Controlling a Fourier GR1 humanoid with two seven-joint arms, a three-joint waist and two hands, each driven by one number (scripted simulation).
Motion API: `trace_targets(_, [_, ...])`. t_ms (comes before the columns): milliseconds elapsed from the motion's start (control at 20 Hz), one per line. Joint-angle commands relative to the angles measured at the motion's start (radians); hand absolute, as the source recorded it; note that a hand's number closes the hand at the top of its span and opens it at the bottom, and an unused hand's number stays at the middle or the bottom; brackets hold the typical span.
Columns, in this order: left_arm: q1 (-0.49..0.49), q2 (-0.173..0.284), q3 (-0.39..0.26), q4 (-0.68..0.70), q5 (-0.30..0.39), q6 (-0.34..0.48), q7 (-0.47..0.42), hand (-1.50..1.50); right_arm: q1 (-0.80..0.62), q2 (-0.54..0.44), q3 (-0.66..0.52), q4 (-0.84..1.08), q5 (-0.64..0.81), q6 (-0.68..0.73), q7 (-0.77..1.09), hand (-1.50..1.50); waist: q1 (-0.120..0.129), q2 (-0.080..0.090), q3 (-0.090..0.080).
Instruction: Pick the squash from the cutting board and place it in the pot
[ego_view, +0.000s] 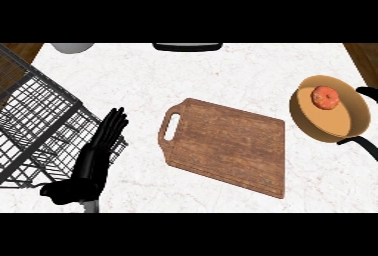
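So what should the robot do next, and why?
Probably just draw the right hand back from the pot. The squash already lies inside it, the cutting board has nothing on it, and only black fingers show around the pot's rim at the right edge. The left hand rests open by the wire rack.
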Motion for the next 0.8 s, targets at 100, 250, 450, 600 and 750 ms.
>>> trace_targets(100, [-0.083,-0.028,0.034,0.044,-0.037,0.075,0.042,0.0,0.014,-0.154,-0.08,0.116,-0.101,0.078,-0.103,-1.5,-0.002,0.004,-0.002])
trace_targets(250, [-0.035,0.02,0.093,0.092,0.022,0.0,-0.059,0.0,0.031,-0.166,-0.085,0.173,-0.125,0.07,-0.198,-1.5,0.002,0.004,-0.002])
trace_targets(450, [0.017,-0.007,0.017,0.03,-0.037,0.034,-0.027,0.0,0.045,-0.283,-0.11,0.304,-0.142,0.136,-0.276,-1.5,0.016,0.008,0.0])
trace_targets(600, [-0.037,0.001,0.063,0.078,-0.006,0.019,-0.033,0.0,0.057,-0.27,-0.103,0.354,-0.144,0.093,-0.343,-1.5,0.016,0.01,0.0])
trace_targets(750, [-0.03,-0.009,0.032,0.01,-0.026,0.035,0.024,0.0,0.053,-0.351,-0.116,0.389,-0.164,0.119,-0.326,-1.5,0.015,0.008,0.0])
